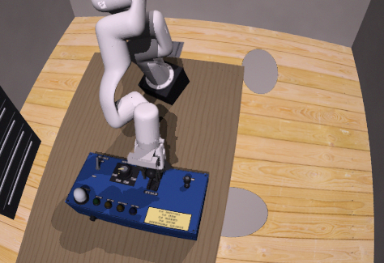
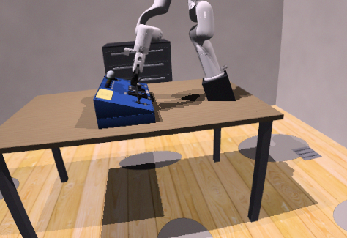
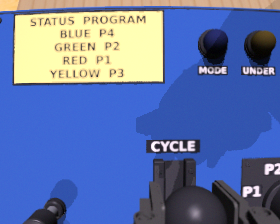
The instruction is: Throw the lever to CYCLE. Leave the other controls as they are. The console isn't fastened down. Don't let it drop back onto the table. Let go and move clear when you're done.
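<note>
A blue console [image 1: 178,193] [image 2: 121,114] [image 3: 91,130] sits on the brown table [image 1: 202,112] [image 2: 205,118]. Its lever has a black ball knob [image 3: 193,206] [image 1: 151,174] in a slot [image 3: 163,172] just below the CYCLE label [image 3: 173,146]. My gripper [image 3: 184,200] [image 1: 151,176] [image 2: 134,83] comes down from above and is shut on the lever's knob, one finger on each side. In the wrist view the knob hides most of the lever's shaft and the lower part of the slot.
On the console are a yellow status card [image 3: 88,47] [image 1: 168,218], the MODE [image 3: 213,42] and UNDER [image 3: 260,44] buttons, a rotary selector [image 3: 278,196] [image 1: 123,171] marked P1 and P2, a toggle [image 3: 51,207] [image 1: 187,180] and a white knob [image 1: 80,195]. A dark dresser [image 2: 157,59] stands behind the table.
</note>
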`<state>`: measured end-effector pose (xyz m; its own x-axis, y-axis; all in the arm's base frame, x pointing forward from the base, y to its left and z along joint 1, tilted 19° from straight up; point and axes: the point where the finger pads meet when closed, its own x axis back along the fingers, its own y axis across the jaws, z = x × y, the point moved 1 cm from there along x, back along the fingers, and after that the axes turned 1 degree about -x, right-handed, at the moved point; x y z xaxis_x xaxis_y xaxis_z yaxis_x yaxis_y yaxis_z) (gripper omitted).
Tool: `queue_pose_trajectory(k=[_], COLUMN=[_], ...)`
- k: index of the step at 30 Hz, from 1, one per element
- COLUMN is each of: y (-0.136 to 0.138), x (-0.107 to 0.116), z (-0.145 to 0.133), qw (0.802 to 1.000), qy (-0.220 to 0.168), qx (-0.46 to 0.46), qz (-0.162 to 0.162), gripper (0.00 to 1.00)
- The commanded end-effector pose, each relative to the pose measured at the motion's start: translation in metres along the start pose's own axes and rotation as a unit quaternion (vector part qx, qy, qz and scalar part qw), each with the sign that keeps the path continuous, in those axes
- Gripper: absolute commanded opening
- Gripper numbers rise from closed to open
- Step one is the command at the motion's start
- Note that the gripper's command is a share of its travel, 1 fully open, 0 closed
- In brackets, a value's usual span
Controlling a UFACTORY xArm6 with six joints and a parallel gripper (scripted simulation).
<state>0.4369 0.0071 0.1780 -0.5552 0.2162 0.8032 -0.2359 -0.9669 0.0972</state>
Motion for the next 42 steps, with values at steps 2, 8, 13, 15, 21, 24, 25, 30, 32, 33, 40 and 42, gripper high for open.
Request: queue_pose_trajectory(k=[2, 8, 13, 15, 21, 24, 25, 30, 32, 33, 40, 42], y=[-0.0004, -0.0005, -0.0005, -0.0005, -0.0005, -0.0005, -0.0005, -0.0005, -0.0005, -0.0005, -0.0005, -0.0005], x=[-0.0008, -0.0015, -0.0017, -0.0018, -0.0018, -0.0018, -0.0018, -0.0018, -0.0018, -0.0018, -0.0018, -0.0018], z=[0.0034, 0.0049, 0.0054, 0.0054, 0.0055, 0.0055, 0.0055, 0.0055, 0.0055, 0.0055, 0.0055, 0.0055], qw=[1.000, 1.000, 1.000, 1.000, 1.000, 1.000, 1.000, 1.000, 1.000, 1.000, 1.000, 1.000], qy=[0.001, 0.001, 0.001, 0.001, 0.001, 0.001, 0.001, 0.001, 0.001, 0.001, 0.001, 0.001], qx=[0.000, 0.000, 0.000, 0.000, 0.000, 0.000, 0.000, 0.000, 0.000, 0.000, 0.000, 0.000], qz=[0.001, 0.001, 0.001, 0.001, 0.001, 0.001, 0.001, 0.001, 0.001, 0.001, 0.001, 0.001], gripper=[0.00, 0.00, 0.00, 0.00, 0.00, 0.00, 0.00, 0.76, 0.76, 0.76, 0.76, 0.76])
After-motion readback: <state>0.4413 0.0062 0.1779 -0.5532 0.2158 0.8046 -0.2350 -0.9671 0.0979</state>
